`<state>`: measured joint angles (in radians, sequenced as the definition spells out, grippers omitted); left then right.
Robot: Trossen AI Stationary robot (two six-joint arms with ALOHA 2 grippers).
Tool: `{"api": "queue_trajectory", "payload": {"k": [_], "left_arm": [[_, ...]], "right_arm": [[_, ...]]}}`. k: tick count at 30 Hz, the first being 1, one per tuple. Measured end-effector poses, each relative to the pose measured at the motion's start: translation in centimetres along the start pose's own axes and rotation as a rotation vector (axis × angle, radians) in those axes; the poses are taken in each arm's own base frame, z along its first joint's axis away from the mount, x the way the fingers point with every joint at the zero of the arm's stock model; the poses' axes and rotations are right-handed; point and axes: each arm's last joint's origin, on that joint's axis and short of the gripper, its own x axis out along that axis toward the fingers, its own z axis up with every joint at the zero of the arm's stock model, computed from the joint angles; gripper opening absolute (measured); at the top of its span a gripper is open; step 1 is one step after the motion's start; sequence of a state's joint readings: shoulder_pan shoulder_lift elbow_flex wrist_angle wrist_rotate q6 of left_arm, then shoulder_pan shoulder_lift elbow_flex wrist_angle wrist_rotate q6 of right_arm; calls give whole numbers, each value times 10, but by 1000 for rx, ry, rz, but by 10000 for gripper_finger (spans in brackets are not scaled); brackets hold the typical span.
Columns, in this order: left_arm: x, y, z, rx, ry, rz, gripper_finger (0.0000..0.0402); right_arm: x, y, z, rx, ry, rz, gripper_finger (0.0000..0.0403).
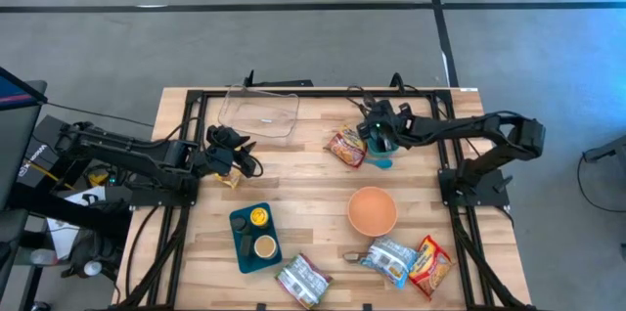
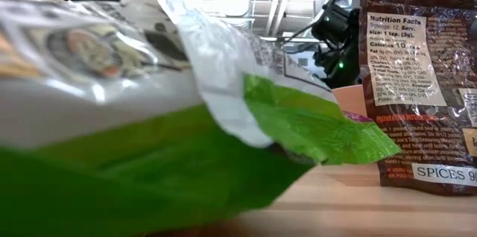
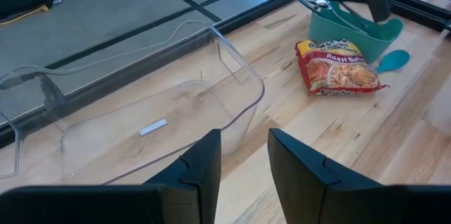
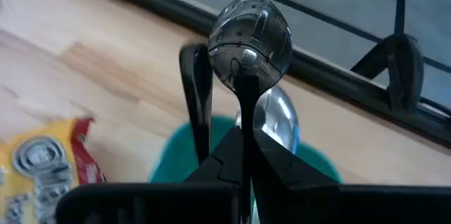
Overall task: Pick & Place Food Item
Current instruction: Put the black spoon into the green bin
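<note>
Note the right gripper [image 4: 244, 129] just above centre of the high view, clamped shut on a metal spoon [image 4: 250, 37] over the teal cup [image 4: 176, 160]. Note the left gripper [image 3: 244, 143] at centre left, fingers narrowly parted with nothing seen between them, facing the clear tub [image 3: 141, 111]. Find the noodle packet [image 1: 346, 147], probably the food item, flat on the table [image 1: 313, 213] just left of the cup. Lower the spoon straight into the cup, release only once low, and lift away without brushing the packet. Then come down on the packet from above and pinch near an edge; expect crinkly film to slip.
</note>
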<state>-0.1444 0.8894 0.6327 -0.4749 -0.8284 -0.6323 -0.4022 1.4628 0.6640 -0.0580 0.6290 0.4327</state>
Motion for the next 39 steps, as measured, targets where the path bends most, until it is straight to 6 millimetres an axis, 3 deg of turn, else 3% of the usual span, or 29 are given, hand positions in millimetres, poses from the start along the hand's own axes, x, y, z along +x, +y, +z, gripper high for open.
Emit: {"api": "queue_trajectory", "payload": {"k": [11, 28, 39], "left_arm": [[0, 0, 0, 0, 0, 0, 112], [0, 0, 0, 0, 0, 0, 112], [0, 0, 0, 0, 0, 0, 112]], "right_arm": [[3, 2, -16, -87, -5, 48, 7], [3, 2, -17, -91, 19, 75, 8], [3, 0, -21, -96, 53, 65, 68]]}}
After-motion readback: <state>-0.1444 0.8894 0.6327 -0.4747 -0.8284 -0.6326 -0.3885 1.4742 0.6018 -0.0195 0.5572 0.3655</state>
